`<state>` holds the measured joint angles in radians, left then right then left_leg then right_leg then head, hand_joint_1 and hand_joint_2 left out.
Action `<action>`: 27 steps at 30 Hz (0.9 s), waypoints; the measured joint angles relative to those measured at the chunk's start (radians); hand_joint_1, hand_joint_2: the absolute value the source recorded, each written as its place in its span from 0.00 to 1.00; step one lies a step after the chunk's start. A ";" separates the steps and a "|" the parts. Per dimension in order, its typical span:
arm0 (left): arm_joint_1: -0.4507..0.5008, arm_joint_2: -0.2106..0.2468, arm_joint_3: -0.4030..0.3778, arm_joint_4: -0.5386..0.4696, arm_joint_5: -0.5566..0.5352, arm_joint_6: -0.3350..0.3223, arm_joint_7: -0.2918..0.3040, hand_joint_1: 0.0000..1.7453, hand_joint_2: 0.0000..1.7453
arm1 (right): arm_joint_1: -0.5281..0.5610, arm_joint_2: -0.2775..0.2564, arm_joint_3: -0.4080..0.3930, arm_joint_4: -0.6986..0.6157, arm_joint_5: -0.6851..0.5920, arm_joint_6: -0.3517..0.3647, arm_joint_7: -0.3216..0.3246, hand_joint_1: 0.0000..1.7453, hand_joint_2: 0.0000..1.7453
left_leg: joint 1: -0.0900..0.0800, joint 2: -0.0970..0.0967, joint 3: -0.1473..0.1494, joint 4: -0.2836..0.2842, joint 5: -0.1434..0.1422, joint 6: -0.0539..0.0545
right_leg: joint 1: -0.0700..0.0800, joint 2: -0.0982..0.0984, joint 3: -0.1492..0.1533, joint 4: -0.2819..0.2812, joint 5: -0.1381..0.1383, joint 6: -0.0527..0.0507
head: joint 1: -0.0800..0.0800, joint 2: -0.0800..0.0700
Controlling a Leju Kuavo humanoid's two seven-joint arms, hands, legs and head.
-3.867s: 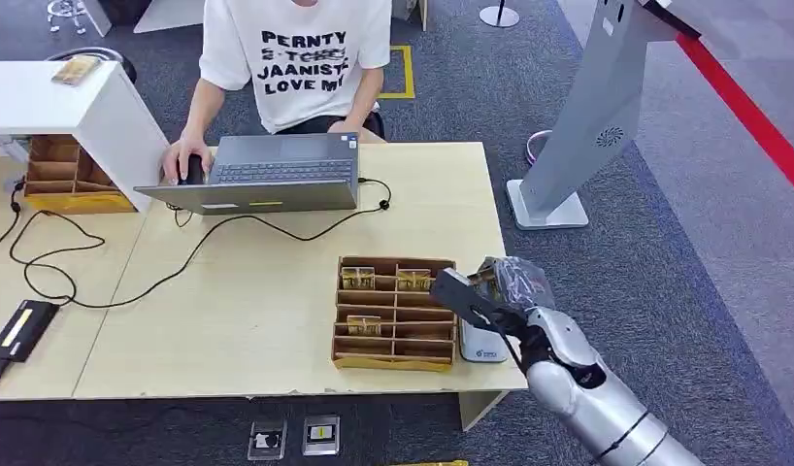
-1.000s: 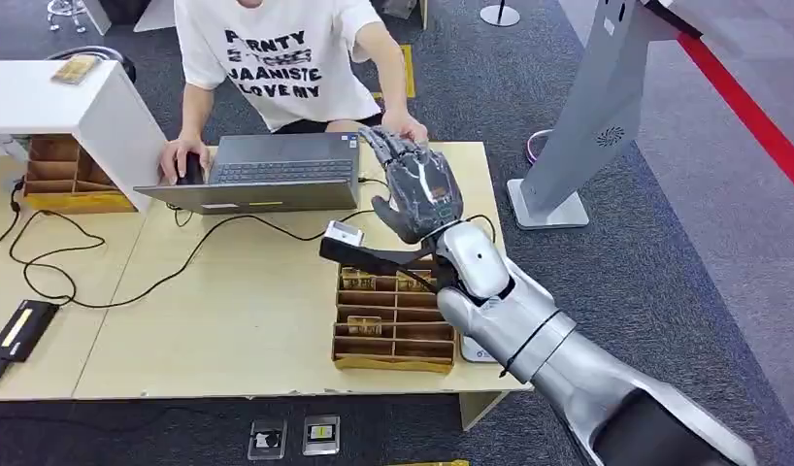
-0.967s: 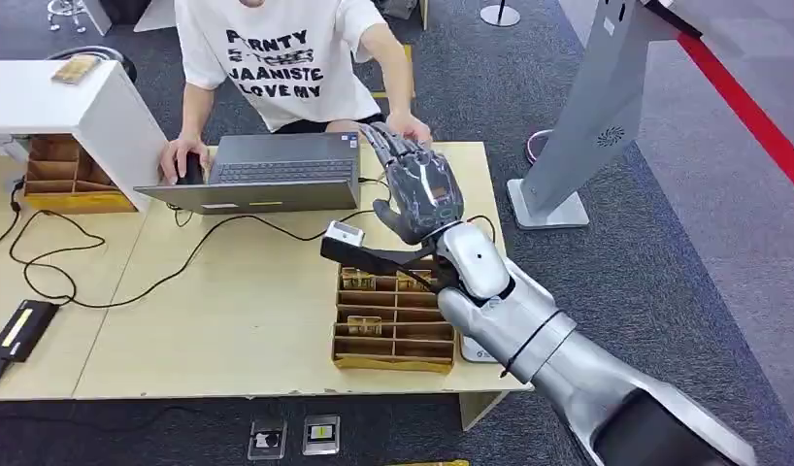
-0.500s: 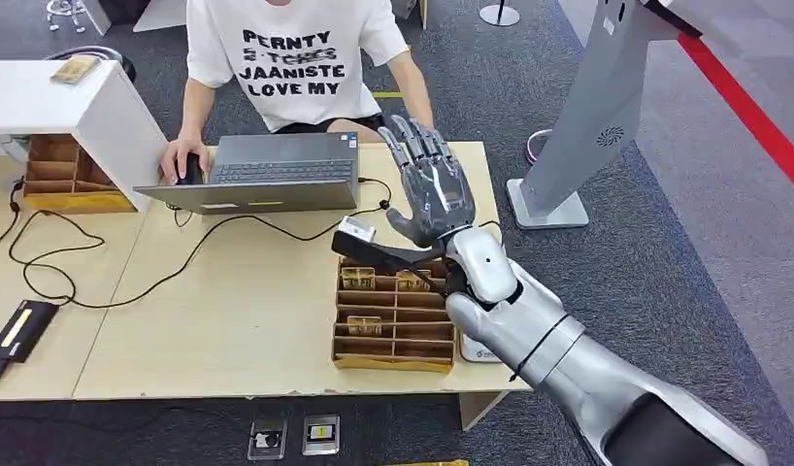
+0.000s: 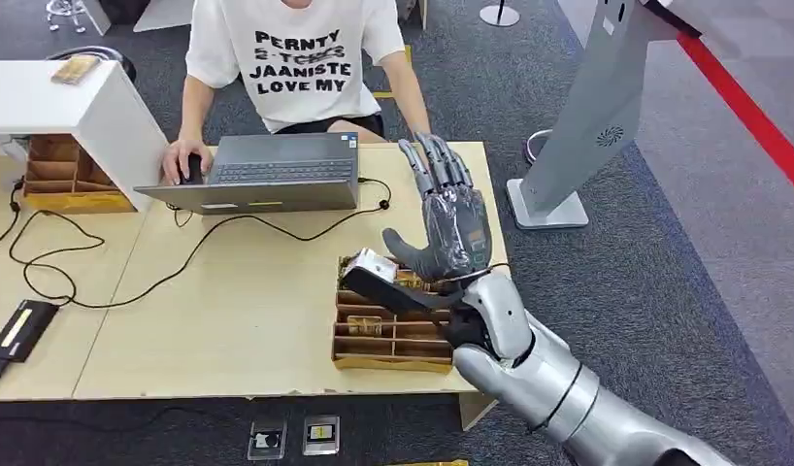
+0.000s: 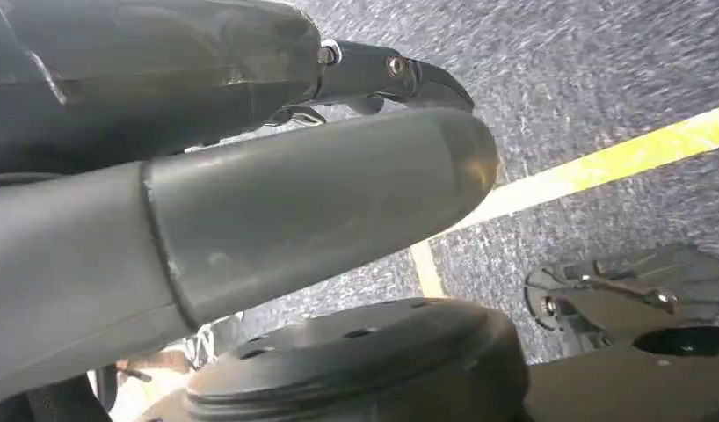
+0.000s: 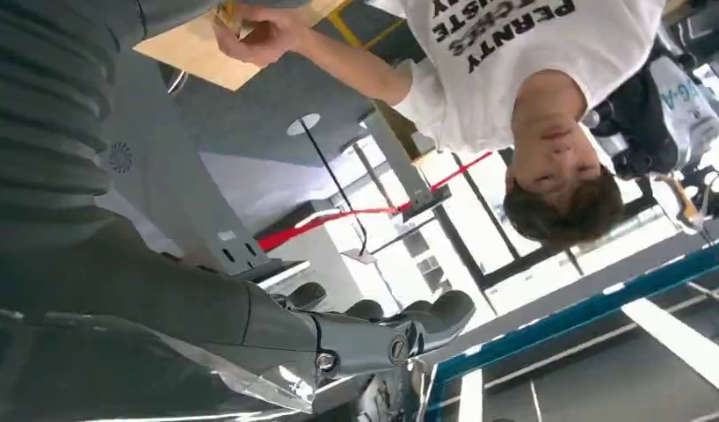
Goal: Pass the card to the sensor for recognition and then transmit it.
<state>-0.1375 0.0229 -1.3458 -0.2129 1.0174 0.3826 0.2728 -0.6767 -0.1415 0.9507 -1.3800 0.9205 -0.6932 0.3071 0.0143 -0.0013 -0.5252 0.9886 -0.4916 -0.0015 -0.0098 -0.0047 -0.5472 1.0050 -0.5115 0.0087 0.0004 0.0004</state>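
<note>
Card tray point(image 5: 393, 335) sits under open right robot hand point(image 5: 449, 223).

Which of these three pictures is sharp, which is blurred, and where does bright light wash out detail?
Head view: evenly lit and sharp; the shirt print on the person reads clearly and the right hand is crisp. Left wrist view: the floor is streaked with motion blur, and the left hand, very close, looks soft. Right wrist view: upside down, with the bright windows washed out.
</note>
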 joint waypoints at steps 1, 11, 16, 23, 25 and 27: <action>0.001 0.000 0.000 0.000 0.005 0.001 0.000 0.00 0.00 | 0.021 -0.008 -0.009 -0.027 0.002 -0.002 0.000 0.00 1.00 | 0.000 0.000 0.000 0.000 0.000 0.000 | 0.000 0.000 0.000 0.000 0.000 0.000 | 0.000 0.000; 0.008 0.002 0.001 0.000 0.016 0.001 -0.003 0.00 0.00 | 0.218 -0.065 -0.097 -0.270 0.066 0.050 -0.002 0.00 1.00 | 0.000 0.001 0.000 0.000 0.000 0.000 | 0.000 0.000 0.000 0.000 0.000 0.000 | 0.000 0.000; 0.008 0.001 0.001 0.000 0.016 0.001 -0.004 0.00 0.00 | 0.290 -0.087 -0.130 -0.329 0.087 0.090 0.014 0.06 1.00 | 0.000 0.000 0.000 0.000 0.000 0.000 | 0.000 0.000 0.000 0.000 0.000 0.000 | 0.000 0.000; 0.008 0.000 0.001 0.000 0.004 -0.002 -0.014 0.00 0.00 | 0.391 -0.113 -0.172 -0.381 0.147 0.153 0.048 0.88 1.00 | 0.000 0.000 0.000 0.000 0.000 0.000 | 0.000 0.000 0.000 0.000 0.000 0.000 | 0.000 0.000; 0.008 0.000 0.001 0.000 0.001 -0.005 -0.016 0.00 0.00 | 0.416 -0.115 -0.183 -0.393 0.158 0.166 0.054 0.93 1.00 | 0.000 0.000 0.000 0.000 0.000 0.000 | 0.000 0.000 0.000 0.000 0.000 0.000 | 0.000 0.000; 0.008 0.000 0.001 0.000 -0.004 -0.009 -0.019 0.00 0.00 | 0.444 -0.119 -0.191 -0.405 0.165 0.178 0.059 0.92 1.00 | 0.000 0.000 0.000 0.000 0.000 0.000 | 0.000 0.000 0.000 0.000 0.000 0.000 | 0.000 0.000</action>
<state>-0.1295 0.0233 -1.3447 -0.2129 1.0136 0.3738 0.2533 -0.2328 -0.2606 0.7599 -1.7853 1.0857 -0.5150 0.3658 0.0145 -0.0009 -0.5255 0.9884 -0.4921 -0.0019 -0.0098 -0.0047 -0.5470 1.0049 -0.5116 0.0086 0.0004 0.0004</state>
